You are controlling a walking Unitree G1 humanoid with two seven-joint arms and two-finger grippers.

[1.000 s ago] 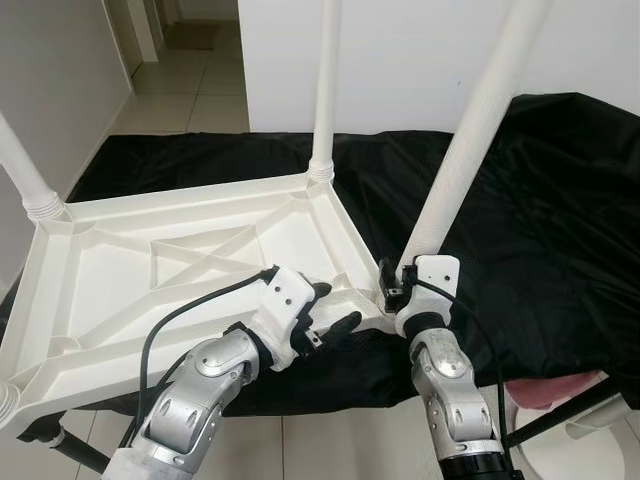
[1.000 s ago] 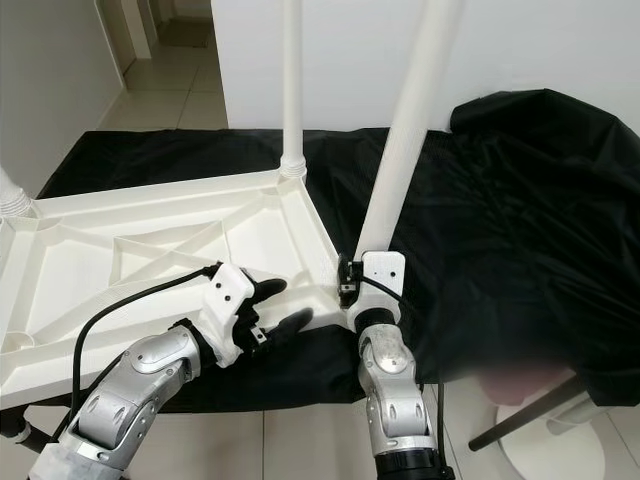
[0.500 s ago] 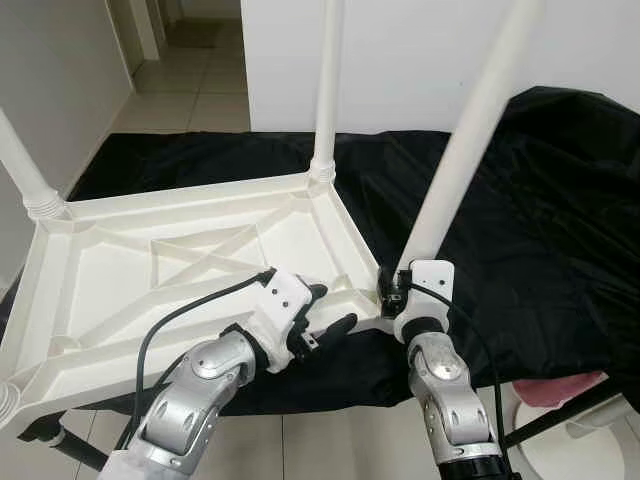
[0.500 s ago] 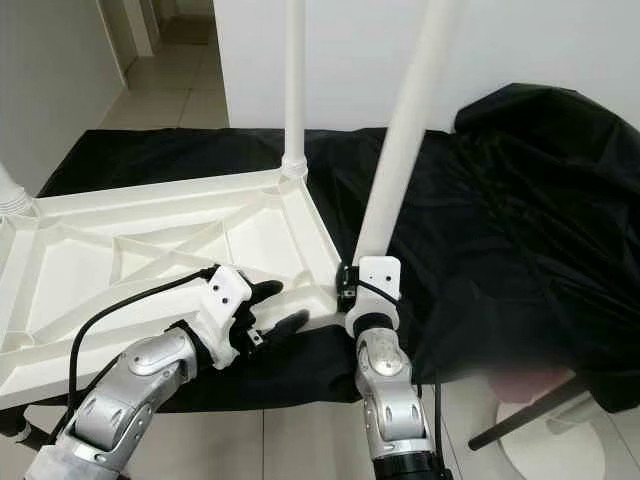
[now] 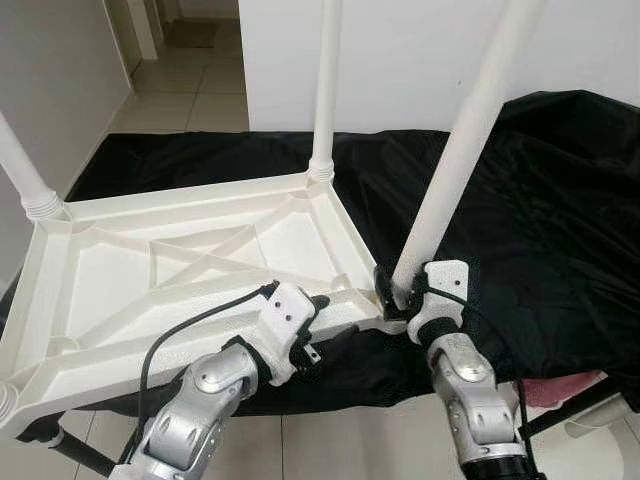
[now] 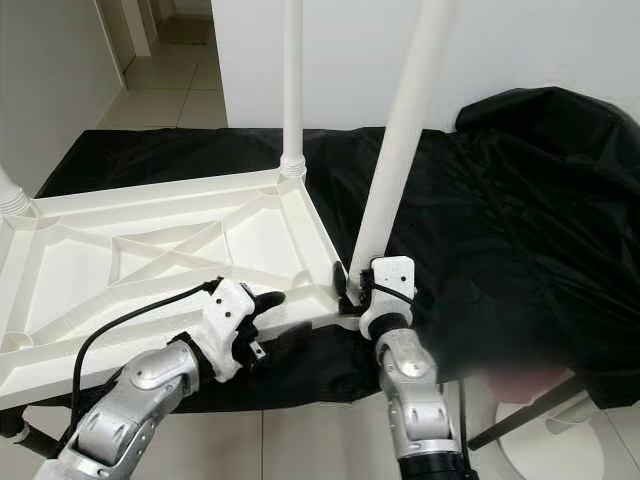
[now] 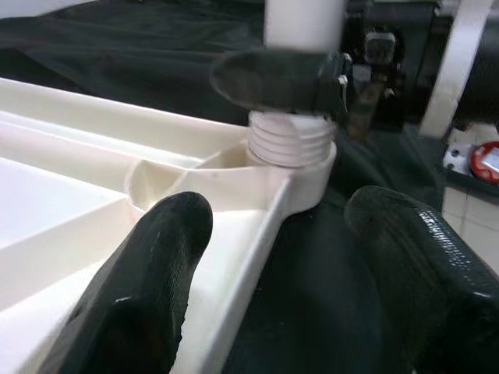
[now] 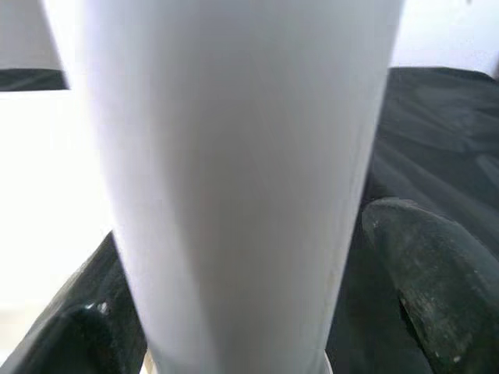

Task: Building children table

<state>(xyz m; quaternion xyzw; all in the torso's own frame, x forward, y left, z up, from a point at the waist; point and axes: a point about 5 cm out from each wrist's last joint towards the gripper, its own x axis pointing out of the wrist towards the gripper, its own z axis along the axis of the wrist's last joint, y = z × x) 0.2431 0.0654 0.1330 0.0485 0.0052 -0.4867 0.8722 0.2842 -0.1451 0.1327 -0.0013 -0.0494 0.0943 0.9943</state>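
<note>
The children's table, white plastic, lies upside down on a black cloth spread over a raised surface, its ribbed underside facing up. In the left eye view, one leg stands upright in the far corner socket, another leg rises from the far left corner, and a third, the near-right leg, leans slightly away from the tabletop as it rises out of the near right corner. The right gripper sits at the foot of that near-right leg, its jaws set around the pole just above the socket. The left gripper rests at the near edge of the tabletop, just beside the same corner, with its silver arm and a black cable trailing back toward the camera. Pale floor tiles run off beyond the cloth.

The right eye view gives the same layout, with the near-right leg standing between the right gripper's open fingers.

In the left wrist view, the jaws are spread apart, one finger over the tabletop rim and the other off its edge above the cloth, gripping nothing. Ahead, the threaded end of the leg sits in the corner socket.

In the right wrist view, the white pole stands between the two fingers, which are open on either side of it.
</note>
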